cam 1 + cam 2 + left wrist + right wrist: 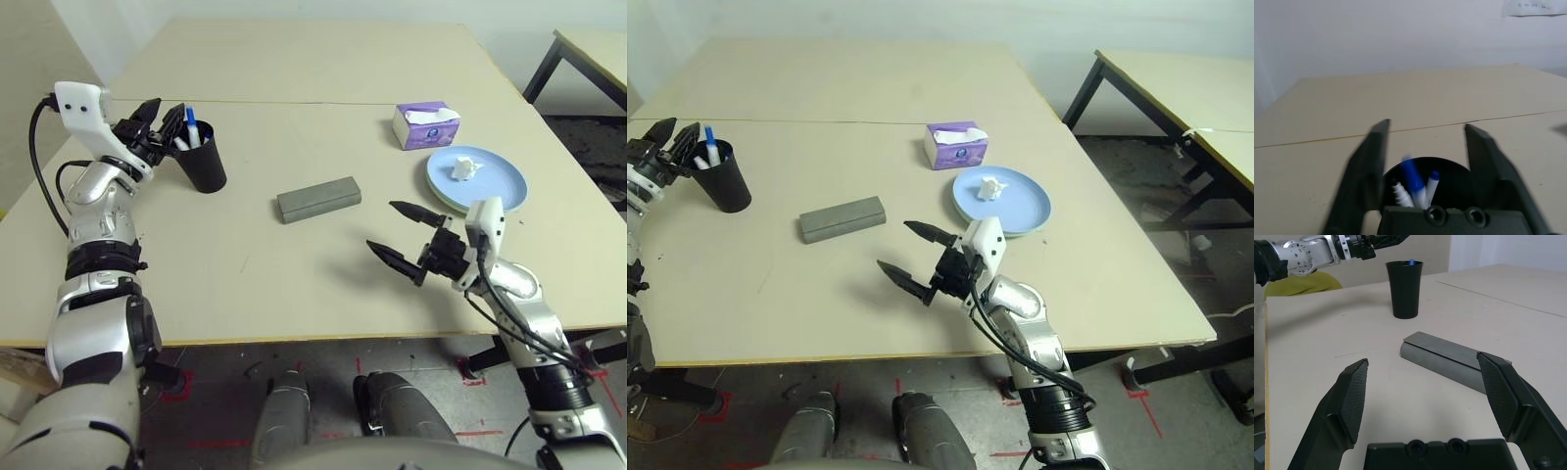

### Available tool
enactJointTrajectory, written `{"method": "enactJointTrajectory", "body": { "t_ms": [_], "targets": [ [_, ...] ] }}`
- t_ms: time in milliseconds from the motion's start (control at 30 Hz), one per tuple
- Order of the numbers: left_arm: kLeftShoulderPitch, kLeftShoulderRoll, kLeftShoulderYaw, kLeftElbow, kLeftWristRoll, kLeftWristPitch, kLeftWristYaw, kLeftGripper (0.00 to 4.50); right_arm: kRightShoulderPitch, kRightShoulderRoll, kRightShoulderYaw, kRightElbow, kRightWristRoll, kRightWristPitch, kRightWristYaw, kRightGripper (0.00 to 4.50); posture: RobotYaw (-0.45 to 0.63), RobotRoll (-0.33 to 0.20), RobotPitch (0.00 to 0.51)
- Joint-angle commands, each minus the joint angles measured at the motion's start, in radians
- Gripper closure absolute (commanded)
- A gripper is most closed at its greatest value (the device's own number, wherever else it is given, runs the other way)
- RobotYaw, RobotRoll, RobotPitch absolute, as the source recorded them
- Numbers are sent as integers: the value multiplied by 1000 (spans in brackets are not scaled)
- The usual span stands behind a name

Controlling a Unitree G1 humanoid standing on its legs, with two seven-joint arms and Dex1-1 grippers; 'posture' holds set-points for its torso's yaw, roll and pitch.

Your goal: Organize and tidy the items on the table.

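Presumably for storage, the marker pens [1413, 183] stood inside the black cup [203, 164] beneath the released left pincer [160, 119]; the right pincer [405, 236], spread, faced the glasses case [318, 199] on the tabletop [294, 284].

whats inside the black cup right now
Marker pens stand upright in the black cup, one with a blue cap poking above the rim. Their lower ends and the cup's bottom are hidden by its wall, so anything else down there can't be seen.
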Motion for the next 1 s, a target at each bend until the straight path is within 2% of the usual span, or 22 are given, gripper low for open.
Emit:
{"method": "enactJointTrajectory", "body": {
  "t_ms": [33,200,333,433,567,733,867,1000],
  "targets": [
    [9,12,3,14,2,-7,-1,31,-12,-1,-1,-10,7,8,-2,0,-65,0,129],
    [17,20,11,-11,-16,7,-21,31,-11,10,-9,9,7,0,-13,0,-60,0,134],
    [68,46,56,-82,-78,40,-64,31,-25,7,-68,33,11,-25,-53,0,-61,0,137],
    [167,80,103,-168,-123,75,-80,31,-32,-13,-128,60,3,-61,-83,0,-60,0,140],
    [371,110,203,-314,-189,125,-76,31,-22,-58,-240,89,3,-102,-137,0,-56,0,146],
    [615,75,317,-476,-250,160,-30,31,24,-125,-396,151,-11,-131,-238,0,-55,0,154],
    [711,31,331,-530,-253,168,0,31,41,-144,-475,275,-51,-184,-333,0,-41,0,151],
    [758,-1,316,-561,-240,174,20,31,46,-140,-499,342,-87,-193,-426,0,-27,0,151]
  ]
}}
